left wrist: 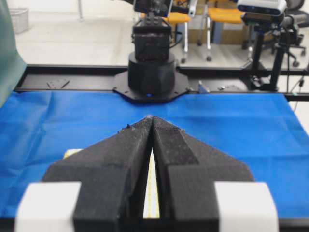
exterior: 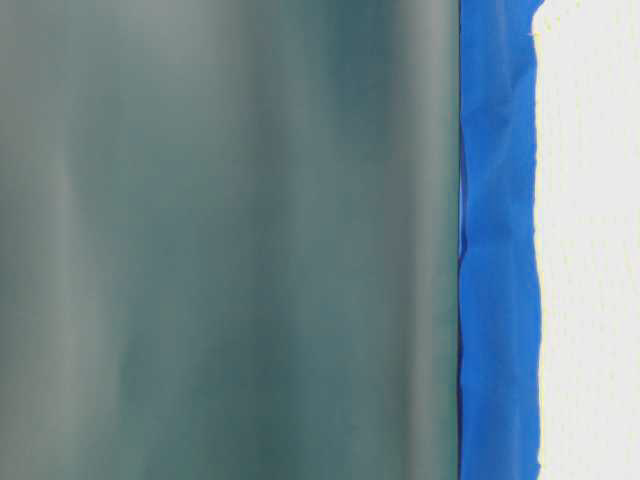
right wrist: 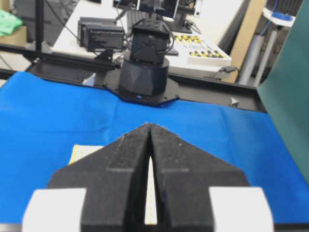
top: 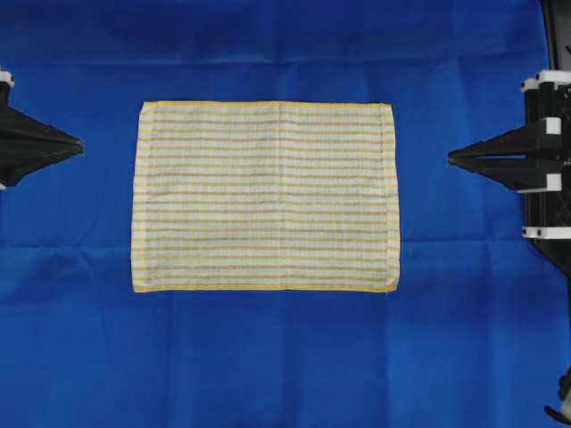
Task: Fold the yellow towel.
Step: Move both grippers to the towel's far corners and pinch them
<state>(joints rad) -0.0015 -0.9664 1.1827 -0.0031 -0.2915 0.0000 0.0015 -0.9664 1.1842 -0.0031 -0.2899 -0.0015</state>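
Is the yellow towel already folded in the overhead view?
No, the yellow towel lies spread flat as one full rectangle on the blue cloth.

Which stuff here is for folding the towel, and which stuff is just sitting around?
For the job:
- yellow towel, lying flat and unfolded
- left gripper, shut, beside the towel, not touching it
- right gripper, shut, also apart from it

Just there:
- blue cloth under the towel
- green sheet at the side
- chairs behind the table
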